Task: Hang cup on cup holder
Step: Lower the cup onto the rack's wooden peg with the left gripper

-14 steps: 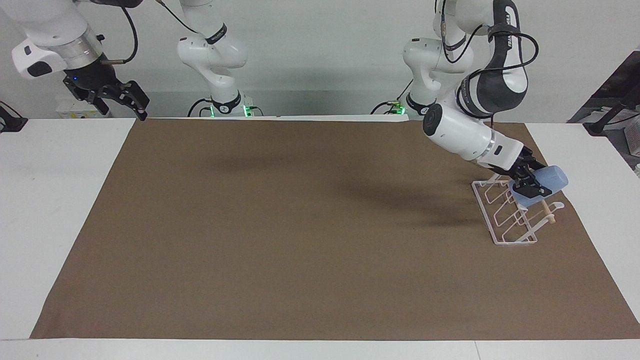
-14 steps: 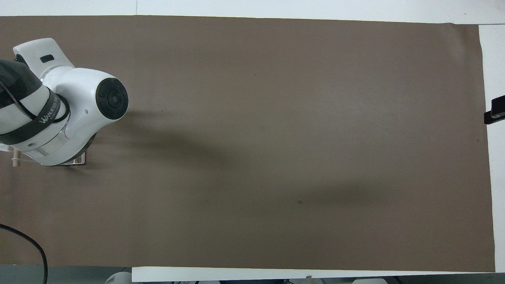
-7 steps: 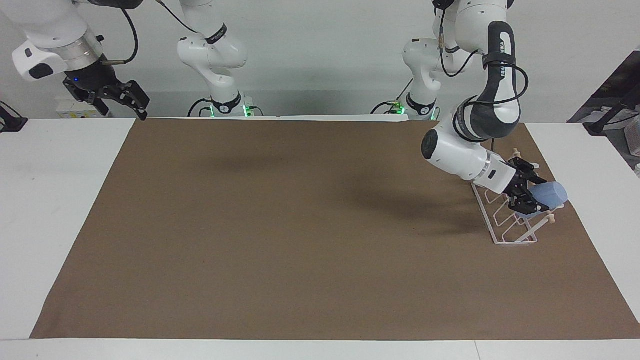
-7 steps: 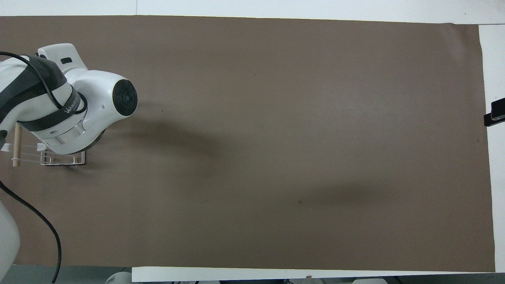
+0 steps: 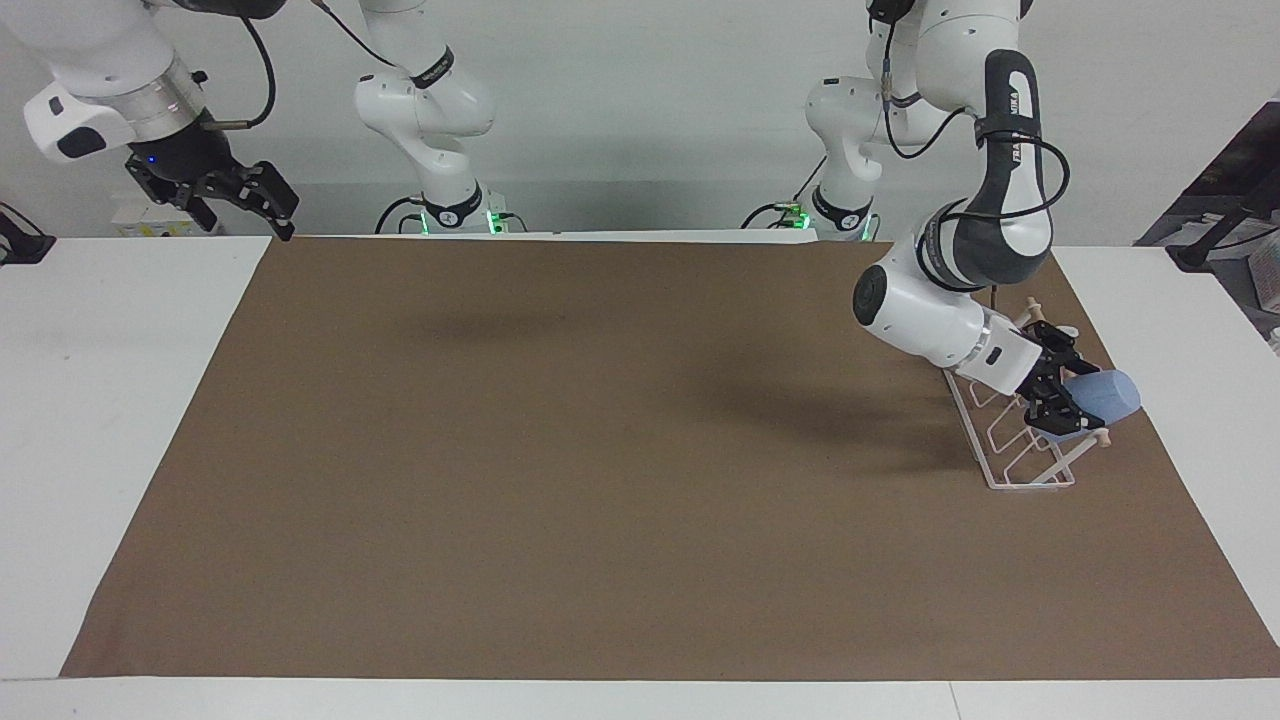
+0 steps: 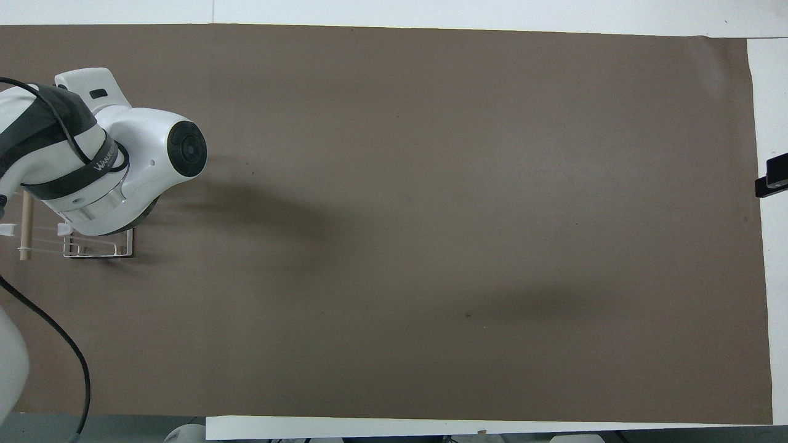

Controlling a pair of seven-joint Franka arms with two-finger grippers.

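The light-blue cup (image 5: 1103,397) lies tilted, its closed end pointing toward the left arm's end of the table, over the prongs of the white wire cup holder (image 5: 1010,455). My left gripper (image 5: 1062,395) is shut on the cup at its rim end, just above the rack's wooden rod. In the overhead view the left arm covers the cup and most of the cup holder (image 6: 98,249); only the rack's base and rod end show. My right gripper (image 5: 240,195) is open, raised and empty, and waits over the middle of the mat's edge at the right arm's end.
A brown mat (image 5: 600,450) covers most of the white table (image 5: 110,400). The rack stands near the mat's edge at the left arm's end. In the overhead view the tip of my right gripper shows at the mat's edge at the right arm's end.
The left gripper has come down with the cup and moved it along the rack, from above the rod to low against the prongs. The right arm has not moved.
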